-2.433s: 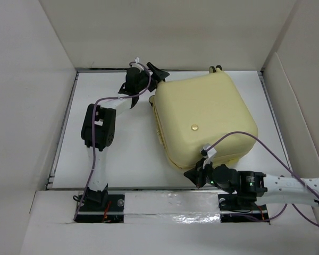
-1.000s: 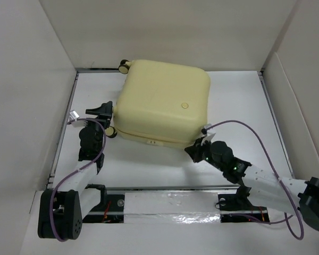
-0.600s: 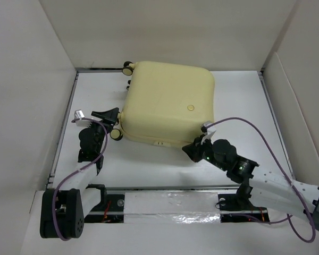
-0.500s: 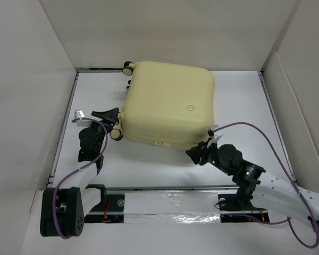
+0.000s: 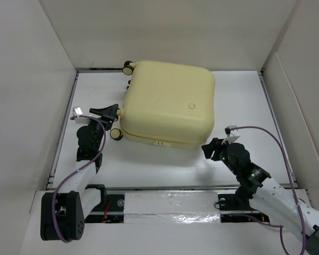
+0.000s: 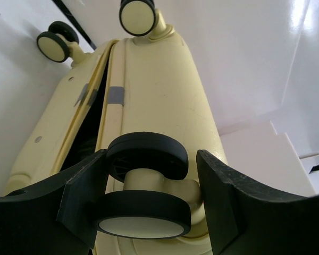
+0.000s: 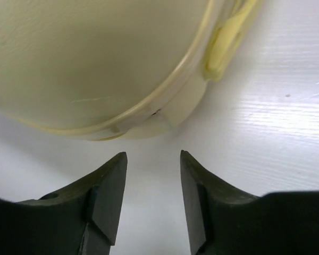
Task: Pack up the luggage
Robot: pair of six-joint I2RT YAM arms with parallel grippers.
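The pale-yellow luggage (image 5: 167,103) lies flat in the middle of the white table, its caster wheels pointing left. In the left wrist view the seam of the luggage (image 6: 154,90) gapes a little, dark inside. My left gripper (image 5: 110,110) is at its left side. Its fingers press on both sides of a black-and-cream caster wheel (image 6: 149,212). My right gripper (image 5: 208,147) stands open just off the near right corner. Nothing but bare table lies between its fingers (image 7: 109,186), a short gap from the luggage's (image 7: 95,53) rim.
White walls (image 5: 37,79) close in the table on the left, back and right. A second caster (image 5: 116,135) sits just below my left gripper, and two more (image 5: 128,67) at the far left corner. A taped rail (image 5: 170,204) runs along the near edge.
My right gripper has opened and drawn back toward the right, away from the luggage's corner. The luggage has swung slightly with its wheel in my left gripper.
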